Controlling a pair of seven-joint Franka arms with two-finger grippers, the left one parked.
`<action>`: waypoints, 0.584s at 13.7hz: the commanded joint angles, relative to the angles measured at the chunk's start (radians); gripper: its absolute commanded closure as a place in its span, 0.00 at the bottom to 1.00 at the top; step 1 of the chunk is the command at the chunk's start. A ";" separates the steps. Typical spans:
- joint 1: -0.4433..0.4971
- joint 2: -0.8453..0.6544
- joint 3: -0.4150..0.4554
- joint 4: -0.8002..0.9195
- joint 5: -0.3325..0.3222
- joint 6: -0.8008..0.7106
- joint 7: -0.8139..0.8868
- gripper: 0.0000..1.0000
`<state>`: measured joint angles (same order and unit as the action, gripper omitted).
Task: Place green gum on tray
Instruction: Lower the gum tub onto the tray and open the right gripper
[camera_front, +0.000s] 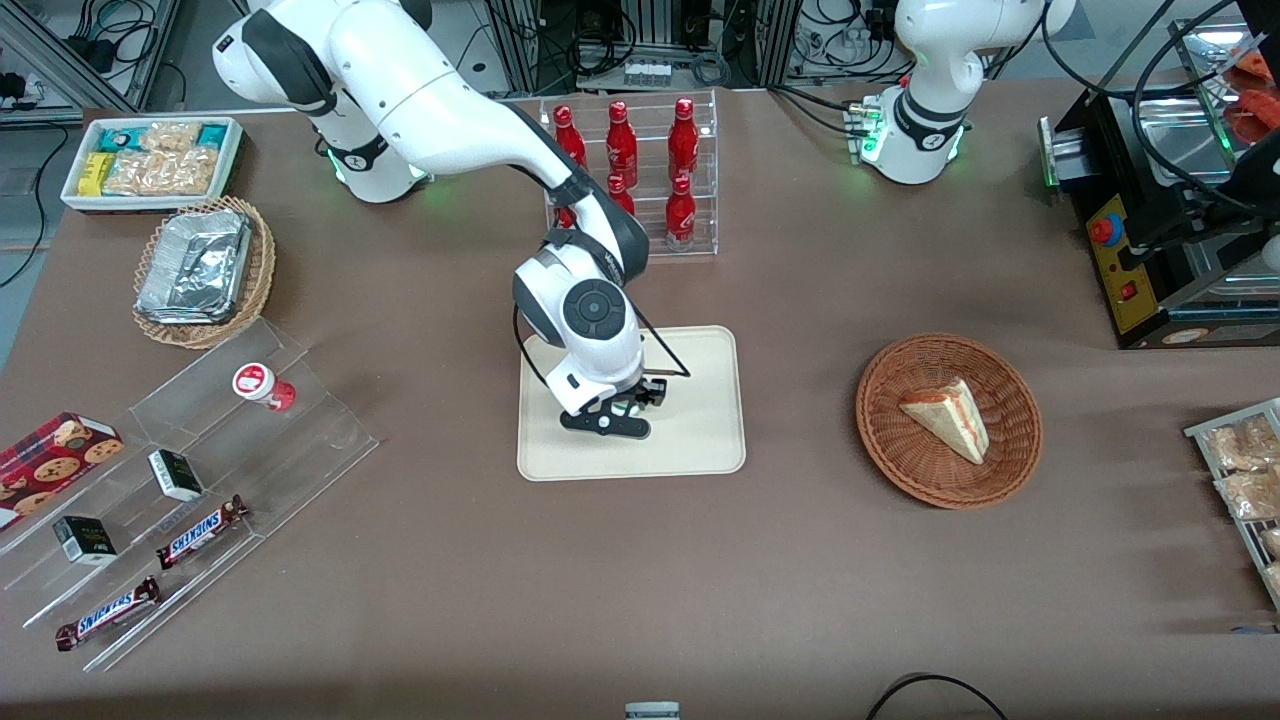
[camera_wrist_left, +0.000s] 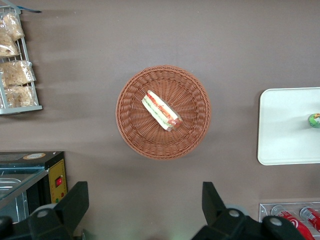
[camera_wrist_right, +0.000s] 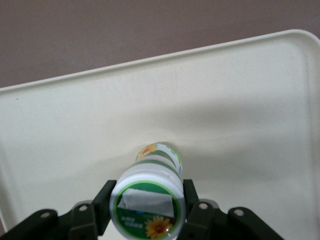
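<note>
Nearest the front camera, two Snickers bars (camera_front: 200, 530) and small dark boxes (camera_front: 84, 540) lie on a clear acrylic stepped stand (camera_front: 250, 470), which also carries a red-capped bottle (camera_front: 262, 385) on an upper step; these items are not part of the task. Farther from the camera, the tray (camera_front: 700, 440) is a flat cream-beige rectangle with rounded corners, a low raised rim and a smooth matte floor. The gripper (camera_wrist_right: 147, 210) stands low over the tray's middle with one finger pressed against each side of the green gum (camera_wrist_right: 150, 192), just under its lid. The bottle base appears to touch or nearly touch the tray floor; contact cannot be confirmed. The green gum is a small rigid cylinder with a glossy printed label and a green-rimmed white lid. Judged from its size and material, it is light, stiff and not fragile, but the smooth wall is probably slippery and the narrow base could tip on release. Recommended hold: across the cylinder wall, below the lid, as shown. A round woven wicker basket (camera_front: 1010, 470) holding a wedge sandwich (camera_front: 950, 415) sits toward the parked arm's end. Farthest from the camera, red bottles (camera_front: 682, 150) stand in a clear rack (camera_front: 710, 180).
</note>
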<state>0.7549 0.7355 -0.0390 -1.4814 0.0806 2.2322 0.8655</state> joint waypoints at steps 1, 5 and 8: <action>0.006 0.031 -0.009 0.043 0.033 0.013 0.007 1.00; 0.006 0.039 -0.009 0.043 0.031 0.015 -0.003 0.00; 0.007 0.041 -0.009 0.039 0.030 0.015 -0.003 0.00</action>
<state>0.7550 0.7519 -0.0403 -1.4803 0.0873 2.2449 0.8650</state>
